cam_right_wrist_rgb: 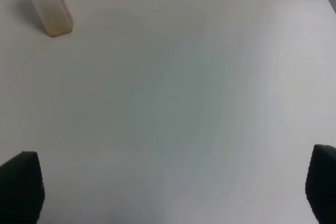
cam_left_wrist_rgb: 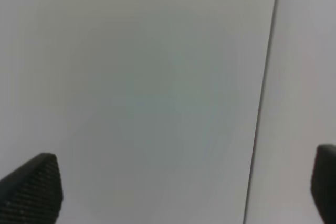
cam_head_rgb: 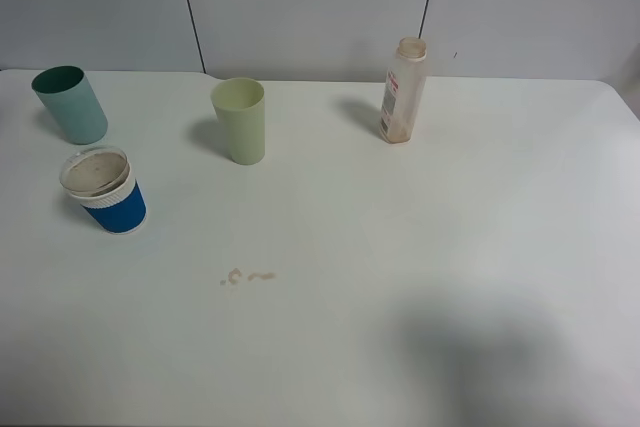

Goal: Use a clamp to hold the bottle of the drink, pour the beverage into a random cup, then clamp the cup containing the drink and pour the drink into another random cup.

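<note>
On the table [cam_head_rgb: 420,277] stand 3 cups and the bottle [cam_head_rgb: 403,91], untouched

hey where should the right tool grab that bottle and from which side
Probably the bottle mid-body, on the label, below the narrower neck. It stands upright and alone on the table, so come in level from the front, the open right tool straddling its slim flat-sided body.

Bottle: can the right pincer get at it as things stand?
Probably yes. The right pincer is open and empty, and only bare table lies between it and the upright bottle. The cups stand off on the other side.
</note>
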`<state>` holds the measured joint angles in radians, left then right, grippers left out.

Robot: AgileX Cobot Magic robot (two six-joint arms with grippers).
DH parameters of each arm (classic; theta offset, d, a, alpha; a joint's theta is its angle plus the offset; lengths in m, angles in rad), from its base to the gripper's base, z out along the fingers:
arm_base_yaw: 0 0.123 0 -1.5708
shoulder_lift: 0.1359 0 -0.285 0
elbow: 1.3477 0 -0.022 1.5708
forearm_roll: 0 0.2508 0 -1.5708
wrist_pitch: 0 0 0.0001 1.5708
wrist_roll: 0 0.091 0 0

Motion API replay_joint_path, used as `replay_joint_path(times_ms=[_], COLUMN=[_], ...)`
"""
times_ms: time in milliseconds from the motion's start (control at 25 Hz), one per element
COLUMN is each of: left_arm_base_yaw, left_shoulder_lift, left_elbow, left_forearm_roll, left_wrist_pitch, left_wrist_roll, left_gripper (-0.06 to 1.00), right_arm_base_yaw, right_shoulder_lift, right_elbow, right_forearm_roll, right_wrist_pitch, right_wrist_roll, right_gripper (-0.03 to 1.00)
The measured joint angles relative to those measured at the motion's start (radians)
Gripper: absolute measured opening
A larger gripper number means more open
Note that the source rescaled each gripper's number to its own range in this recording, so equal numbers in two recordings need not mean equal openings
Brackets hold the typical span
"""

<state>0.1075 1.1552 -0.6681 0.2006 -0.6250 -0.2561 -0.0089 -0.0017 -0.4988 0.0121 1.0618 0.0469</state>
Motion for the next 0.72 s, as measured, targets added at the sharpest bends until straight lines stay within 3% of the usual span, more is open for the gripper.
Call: replay_joint_path(times_ms=[240,720], left_arm_base_yaw=[-0.026,-0.027], left_shoulder_lift=[-0.219,-0.667], left_elbow=[0.046,0.047], left_forearm_roll=[-0.070,-0.074], left_wrist_pitch=[0.217,0.794], left_wrist_roll=[0.119,0.120], left_gripper=[0.85,0.85], right_arm_base_yaw=[0.000,0.000], right_shoulder_lift=[0.000,0.000], right_elbow=[0.000,0.000], right_forearm_roll=[0.000,0.000], right_wrist_pitch=[0.000,0.000], right_wrist_roll=[0.000,0.000], right_gripper=[1.00,1.00])
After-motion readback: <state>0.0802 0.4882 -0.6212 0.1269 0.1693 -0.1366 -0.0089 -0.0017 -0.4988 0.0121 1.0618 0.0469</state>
